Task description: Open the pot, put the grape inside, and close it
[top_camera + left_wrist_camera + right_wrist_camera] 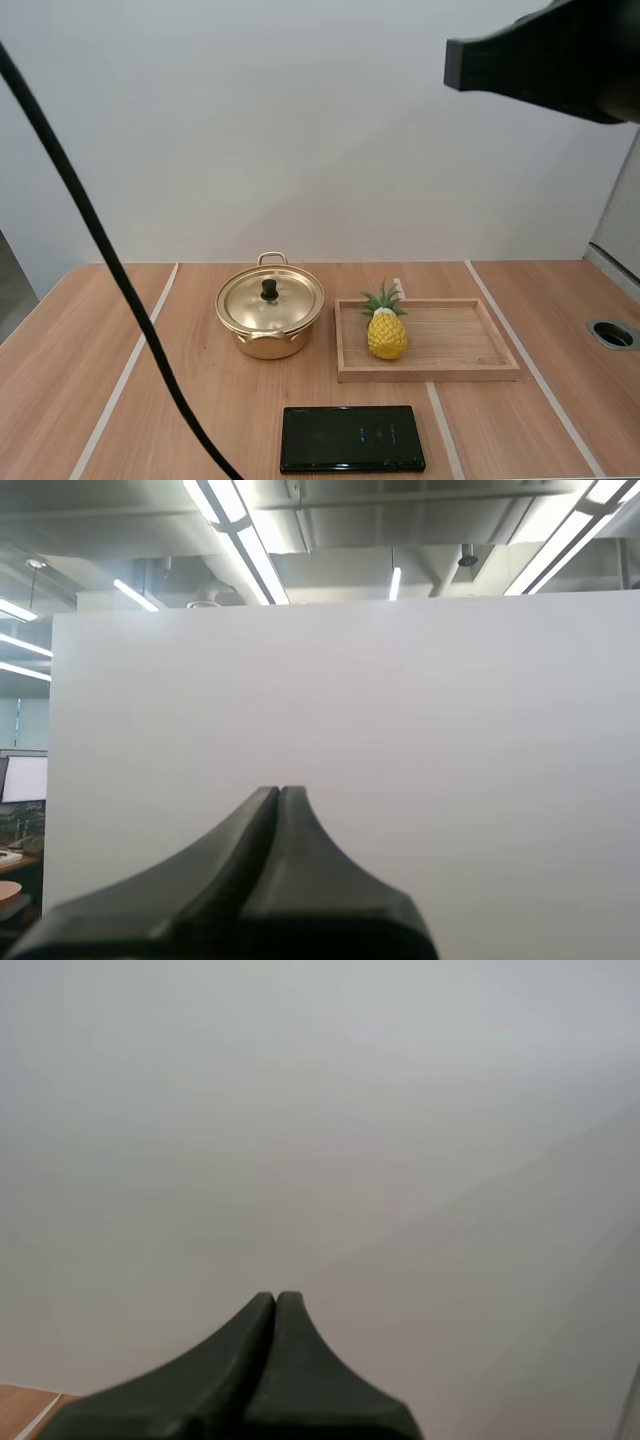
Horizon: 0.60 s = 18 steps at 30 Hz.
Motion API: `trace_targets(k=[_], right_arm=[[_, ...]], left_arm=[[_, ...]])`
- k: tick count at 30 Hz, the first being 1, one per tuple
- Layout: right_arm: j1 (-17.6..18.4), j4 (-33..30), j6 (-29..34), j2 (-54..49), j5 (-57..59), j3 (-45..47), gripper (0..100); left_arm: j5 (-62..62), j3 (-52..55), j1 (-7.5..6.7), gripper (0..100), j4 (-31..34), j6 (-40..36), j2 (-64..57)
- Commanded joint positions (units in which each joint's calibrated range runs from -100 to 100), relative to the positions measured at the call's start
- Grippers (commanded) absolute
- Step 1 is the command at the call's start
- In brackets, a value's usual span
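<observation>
A golden pot [268, 322] stands on the wooden table, its lid [270, 300] with a black knob shut on it. To its right, a yellow toy pineapple [386, 326] with green leaves stands in a wooden tray [460, 345]. My left gripper [281, 792] is shut on nothing, its fingers together as one dark wedge facing a white wall. My right gripper [276, 1300] is likewise shut on nothing and faces the wall. A black part of my right arm [545, 55] hangs high above the tray, far from the pot.
A flat black rectangular device [352, 438] lies near the table's front edge, below the pot and tray. A round cable hole [613, 333] sits at the table's right side. White strips [135, 360] run across the tabletop.
</observation>
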Motion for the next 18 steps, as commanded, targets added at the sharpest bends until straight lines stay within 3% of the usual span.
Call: trace_targets(k=[1, 7, 12, 18], right_arm=[[-0.21, 0.39, -0.35, -4.89, -0.9, 0.56, 0], [-0.21, 4.04, -0.25, -10.49, 3.84, 0.56, 0], [-0.21, 4.03, 2.81, -11.43, 8.53, 0.82, 0], [-0.21, 4.03, 3.45, -11.67, 11.37, 2.15, 0]], left_arm=[[0.07, 3.92, 0.05, 0, 1.04, -0.12, -4.47], [0.45, 11.88, 0.13, 0, -1.88, 3.65, -13.61], [3.1, 17.36, 0.12, 0, -13.39, 12.94, -18.98], [6.4, 22.46, 1.69, 0, -17.54, 16.28, -21.55]])
